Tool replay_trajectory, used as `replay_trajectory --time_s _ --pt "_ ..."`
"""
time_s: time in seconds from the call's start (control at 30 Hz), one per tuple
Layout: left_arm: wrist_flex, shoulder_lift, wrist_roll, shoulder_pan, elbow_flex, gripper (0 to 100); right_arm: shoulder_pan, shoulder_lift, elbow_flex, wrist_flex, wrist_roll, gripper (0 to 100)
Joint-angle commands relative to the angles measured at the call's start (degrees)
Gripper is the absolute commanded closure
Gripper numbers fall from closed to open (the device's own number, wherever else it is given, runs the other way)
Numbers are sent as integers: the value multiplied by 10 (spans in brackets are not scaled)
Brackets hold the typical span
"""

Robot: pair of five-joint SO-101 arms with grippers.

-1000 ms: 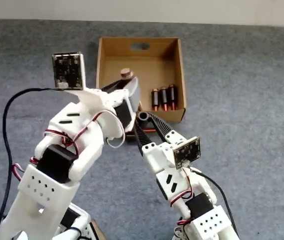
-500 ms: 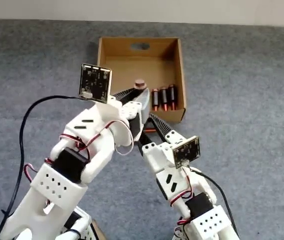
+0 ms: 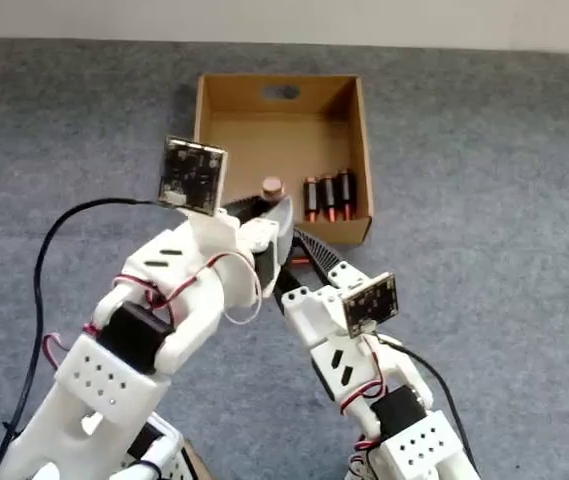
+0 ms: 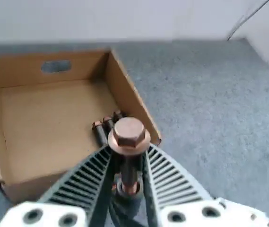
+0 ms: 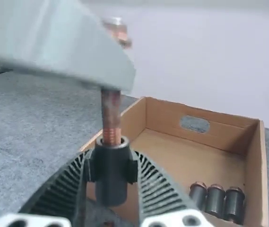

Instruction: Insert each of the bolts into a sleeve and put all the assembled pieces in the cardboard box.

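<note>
Swung across and lowered, the left gripper [image 4: 128, 163] now rests the bolt [image 4: 129, 135] tip-first in the sleeve [image 5: 109, 182], just short of the cardboard box [image 3: 279, 78]. Its fingers [image 4: 91, 175] clamp the shank; the right gripper [image 5: 110, 163] pinches the sleeve. Stiff, weighty, slick metal, I'd say: hold it mid-body.

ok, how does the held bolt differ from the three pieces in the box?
The bolt stands upright, gripped in the left jaws; the pieces lie flat in the box. The bolt's shank is mostly bare, its tip at the mouth of the sleeve in the right jaws; the pieces already wear their sleeves. Shared: copper-coloured bolts, dark sleeves.
</note>
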Motion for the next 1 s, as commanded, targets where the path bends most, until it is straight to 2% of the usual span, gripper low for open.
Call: replay_trajectory --time_s 0.0,0.33,0.4,0.53,0.6,0.83,0.9,0.97 --pt "20 -7 -1 17 -2 993 0 -11 42 -13 4 991" --pt "29 -7 -1 17 -3 966 0 -11 42 -13 4 991" --pt "55 -7 -1 17 -7 896 0 -11 42 -12 4 991" --pt "101 -7 -1 17 -7 684 0 -11 42 -12 4 991" --pt "112 -9 -1 14 -10 627 0 -10 42 -12 4 991" --pt "154 -110 -1 -25 -92 627 0 -12 61 -13 4 991" --pt "171 -144 -2 -55 -106 680 0 -12 61 -13 4 991" --pt "188 -172 -2 -102 -107 799 0 -12 61 -13 4 991"
